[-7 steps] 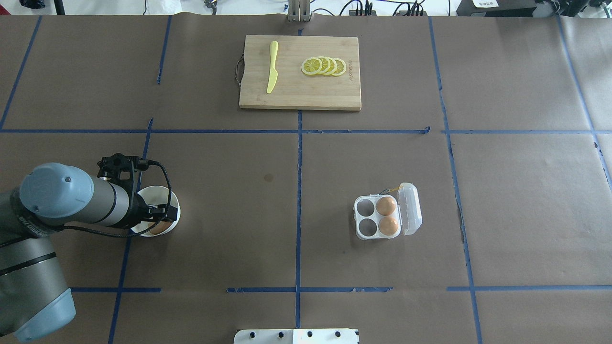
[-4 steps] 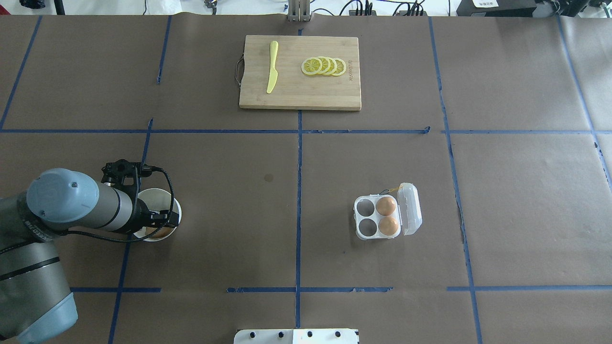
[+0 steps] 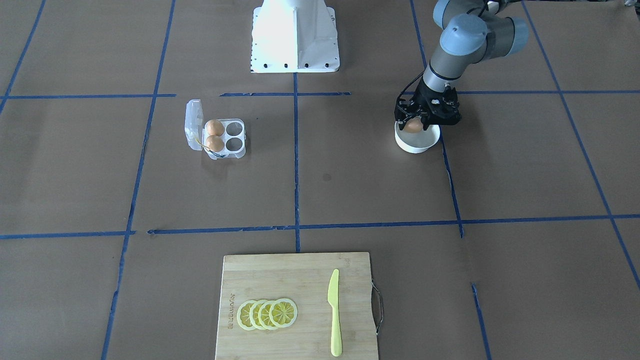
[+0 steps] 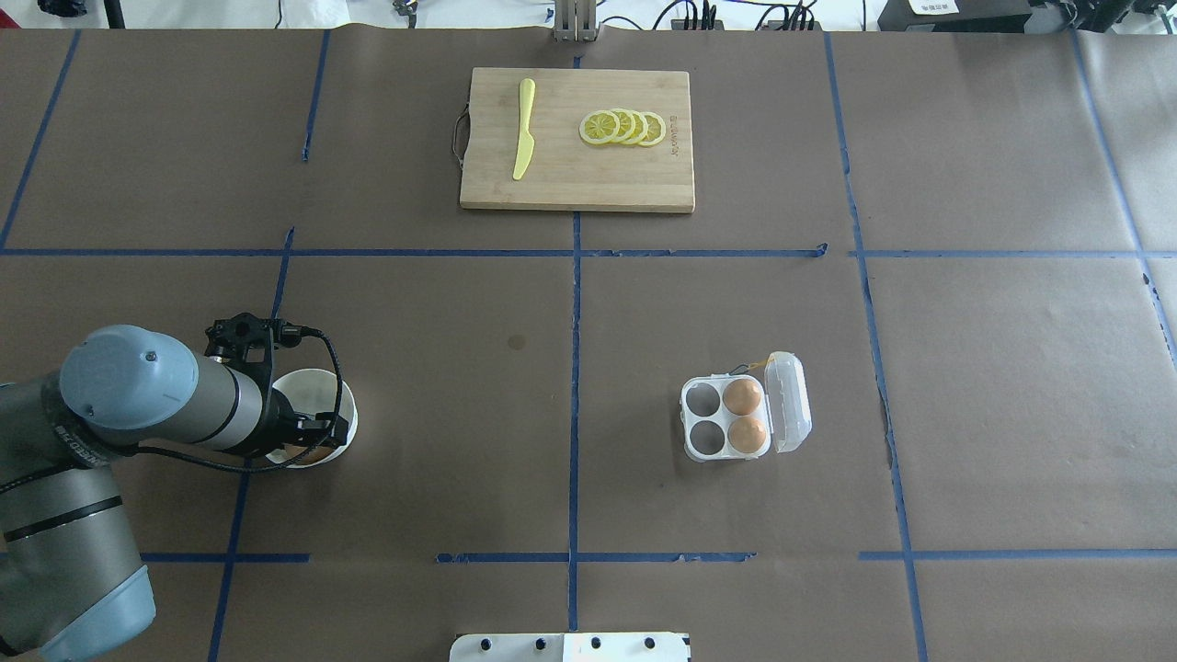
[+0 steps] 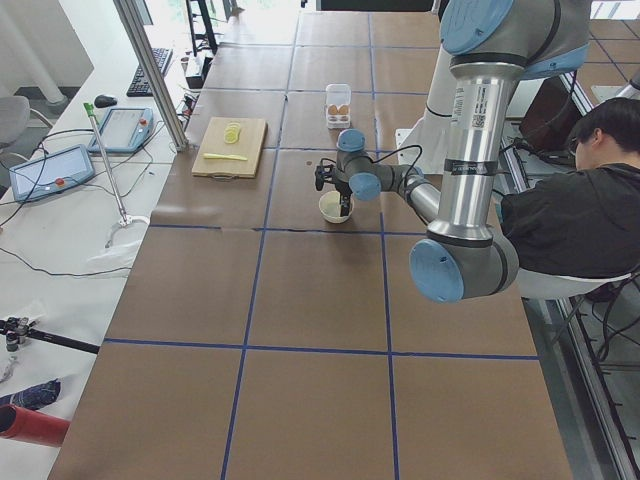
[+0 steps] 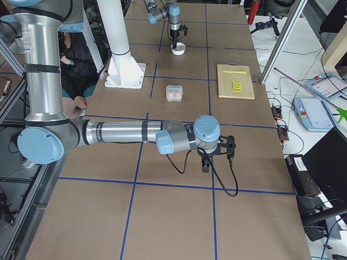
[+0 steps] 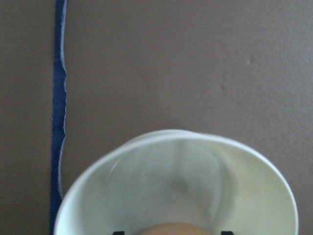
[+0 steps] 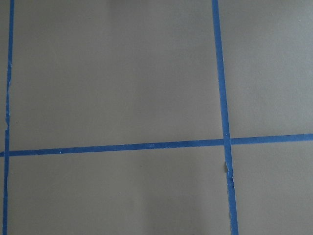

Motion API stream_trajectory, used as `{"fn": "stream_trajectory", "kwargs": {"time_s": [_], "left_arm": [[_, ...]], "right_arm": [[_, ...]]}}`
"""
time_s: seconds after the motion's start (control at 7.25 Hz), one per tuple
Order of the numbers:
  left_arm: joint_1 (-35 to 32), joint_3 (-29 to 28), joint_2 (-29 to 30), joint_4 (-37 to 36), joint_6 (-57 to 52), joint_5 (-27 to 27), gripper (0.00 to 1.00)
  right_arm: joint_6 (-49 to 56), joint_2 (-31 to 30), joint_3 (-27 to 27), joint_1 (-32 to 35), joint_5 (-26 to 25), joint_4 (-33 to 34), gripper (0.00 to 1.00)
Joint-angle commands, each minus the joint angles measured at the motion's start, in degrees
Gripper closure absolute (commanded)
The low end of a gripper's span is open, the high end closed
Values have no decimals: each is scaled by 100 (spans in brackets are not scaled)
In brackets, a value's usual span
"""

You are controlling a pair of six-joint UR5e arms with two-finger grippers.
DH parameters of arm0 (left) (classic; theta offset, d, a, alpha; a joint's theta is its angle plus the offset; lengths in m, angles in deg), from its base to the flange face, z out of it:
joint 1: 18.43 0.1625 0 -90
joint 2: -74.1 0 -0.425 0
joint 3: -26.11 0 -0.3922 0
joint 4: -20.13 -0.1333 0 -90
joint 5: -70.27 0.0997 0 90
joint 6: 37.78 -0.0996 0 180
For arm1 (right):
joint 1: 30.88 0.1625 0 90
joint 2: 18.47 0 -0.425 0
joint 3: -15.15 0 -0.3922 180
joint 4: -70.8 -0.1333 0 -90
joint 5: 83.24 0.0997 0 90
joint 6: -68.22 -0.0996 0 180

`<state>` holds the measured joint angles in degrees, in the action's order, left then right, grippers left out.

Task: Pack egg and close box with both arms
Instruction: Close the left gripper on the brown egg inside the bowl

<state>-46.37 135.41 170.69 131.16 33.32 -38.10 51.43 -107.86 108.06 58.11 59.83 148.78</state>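
Note:
The clear box [image 4: 709,421] lies open right of centre, its lid [image 4: 791,402] folded out to the right. Two eggs [image 4: 742,396] fill its right-hand cups; the two left cups are empty. A third egg [image 3: 413,125] sits between the fingers of my left gripper [image 3: 414,126], low inside the white bowl [image 3: 418,144]. The left wrist view shows the egg's top [image 7: 168,229] between the two fingertips. My left gripper [image 4: 309,445] is closing on this egg. My right gripper [image 6: 205,164] shows in the exterior right view, wide open.
A wooden cutting board [image 4: 577,184] at the far middle carries lemon slices [image 4: 623,127] and a yellow knife [image 4: 523,129]. The white pedestal base [image 3: 295,35] stands at the robot's side. An operator [image 5: 585,200] sits beside the table.
My left arm and gripper have moved slightly toward the robot and to the right. The bowl appears to have shifted a little with them.

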Motion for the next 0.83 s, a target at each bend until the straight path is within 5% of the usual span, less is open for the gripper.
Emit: {"fn": "stream_trajectory", "kwargs": {"time_s": [0.0,0.69], "left_arm": [[-36,38,10,-11,1,-44,100],[-772,767,385,-950,18,-61,100]], "right_arm": [[0,-8,52,4,10,7,0],[-290,-8,149,4,124,-2,0]]}}
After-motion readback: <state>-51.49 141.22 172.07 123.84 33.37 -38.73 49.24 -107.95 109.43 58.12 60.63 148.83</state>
